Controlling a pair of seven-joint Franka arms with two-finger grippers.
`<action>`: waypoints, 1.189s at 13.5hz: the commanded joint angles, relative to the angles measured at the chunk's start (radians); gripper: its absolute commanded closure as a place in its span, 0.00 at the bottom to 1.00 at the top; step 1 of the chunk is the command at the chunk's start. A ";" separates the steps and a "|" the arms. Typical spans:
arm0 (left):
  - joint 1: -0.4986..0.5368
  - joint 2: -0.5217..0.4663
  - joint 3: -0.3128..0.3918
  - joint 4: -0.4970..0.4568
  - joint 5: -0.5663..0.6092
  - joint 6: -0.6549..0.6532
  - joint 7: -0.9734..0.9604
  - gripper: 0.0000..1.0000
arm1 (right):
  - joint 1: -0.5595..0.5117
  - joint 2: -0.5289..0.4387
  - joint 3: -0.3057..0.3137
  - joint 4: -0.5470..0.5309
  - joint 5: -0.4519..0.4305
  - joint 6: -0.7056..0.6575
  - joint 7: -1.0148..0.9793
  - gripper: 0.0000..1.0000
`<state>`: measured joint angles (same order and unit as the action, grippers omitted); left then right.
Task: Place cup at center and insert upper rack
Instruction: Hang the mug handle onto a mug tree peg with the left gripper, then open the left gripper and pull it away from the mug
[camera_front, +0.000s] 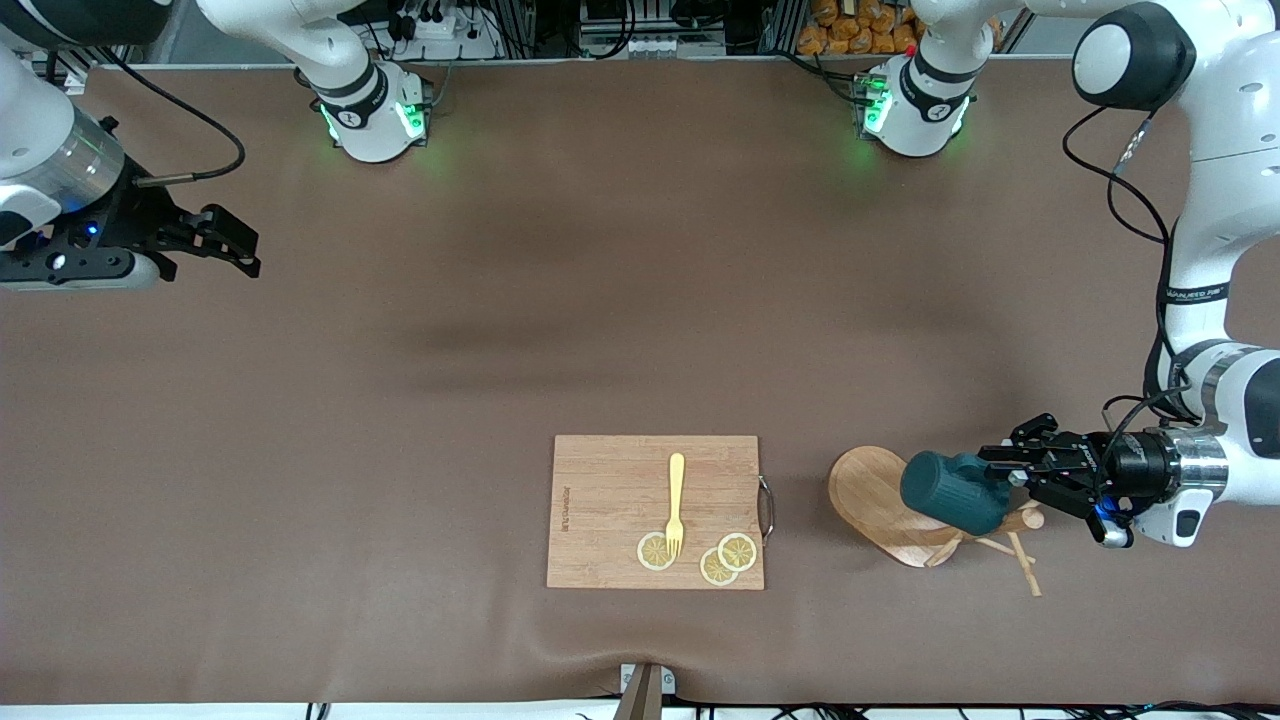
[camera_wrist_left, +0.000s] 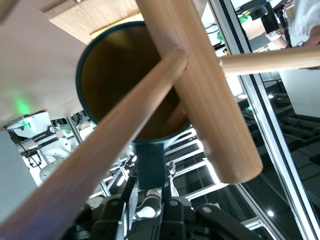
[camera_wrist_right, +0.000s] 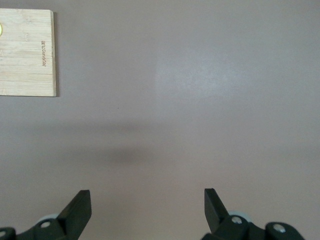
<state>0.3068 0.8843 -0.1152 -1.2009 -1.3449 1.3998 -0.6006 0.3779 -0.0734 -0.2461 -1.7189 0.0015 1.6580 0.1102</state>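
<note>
The dark teal cup (camera_front: 945, 490) hangs on an upper peg of the upper rack (camera_front: 868, 492), a wooden mug tree standing upright with its oval base flat on the table and its pegs (camera_front: 1022, 565) pointing toward the left arm's end. My left gripper (camera_front: 1003, 476) is opening around the cup's handle (camera_wrist_left: 150, 162). In the left wrist view the cup's mouth (camera_wrist_left: 115, 75) faces the camera, and the rack's post (camera_wrist_left: 200, 85) and a peg (camera_wrist_left: 100, 150) cross in front of it. My right gripper (camera_front: 235, 245) waits open with nothing in it above the table at the right arm's end.
A rectangular wooden cutting board (camera_front: 610, 480) lies beside the rack, toward the right arm's end. On it are a yellow fork (camera_front: 676, 495) and three lemon slices (camera_front: 655, 551). Its corner (camera_wrist_right: 25, 52) shows in the right wrist view.
</note>
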 joint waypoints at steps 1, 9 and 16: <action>0.009 0.002 -0.012 0.009 -0.046 -0.018 -0.005 0.38 | 0.018 -0.011 -0.007 -0.005 -0.005 0.005 0.020 0.00; 0.015 -0.119 -0.035 0.018 -0.048 -0.016 -0.159 0.00 | 0.029 -0.012 -0.007 -0.004 0.000 0.009 0.022 0.00; -0.003 -0.361 -0.007 0.015 0.177 -0.012 -0.274 0.00 | 0.041 -0.025 -0.009 -0.005 -0.003 -0.004 0.020 0.00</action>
<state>0.3132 0.5976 -0.1293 -1.1499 -1.2430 1.3887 -0.8572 0.4031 -0.0735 -0.2458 -1.7187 0.0020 1.6648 0.1120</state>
